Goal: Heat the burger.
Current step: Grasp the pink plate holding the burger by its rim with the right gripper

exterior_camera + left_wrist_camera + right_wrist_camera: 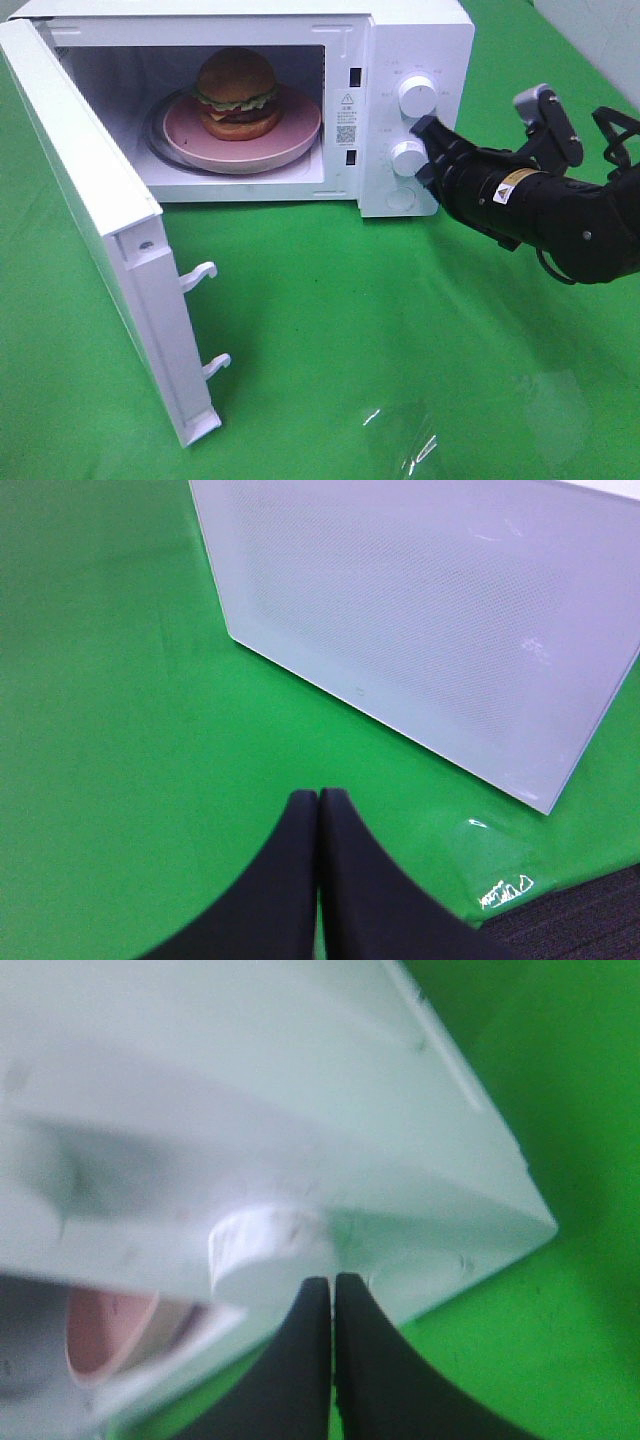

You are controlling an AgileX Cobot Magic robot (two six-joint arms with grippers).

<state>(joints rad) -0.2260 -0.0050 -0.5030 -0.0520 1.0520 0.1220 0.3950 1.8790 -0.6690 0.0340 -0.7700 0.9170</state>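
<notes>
On the green surface, the microwave door swings wide open at nine o'clock in the high view. Inside the microwave at twelve o'clock, the burger sits upright on a pink plate. At three o'clock the right end effector, fingers pressed together, touches the lower knob beneath the upper knob. The left end effector is likewise together, holding nothing.

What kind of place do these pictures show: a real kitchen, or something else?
Probably a robot test bench, not a real kitchen: a white microwave stands on a plain green cloth, its door open, with the burger on a pink plate inside.
</notes>
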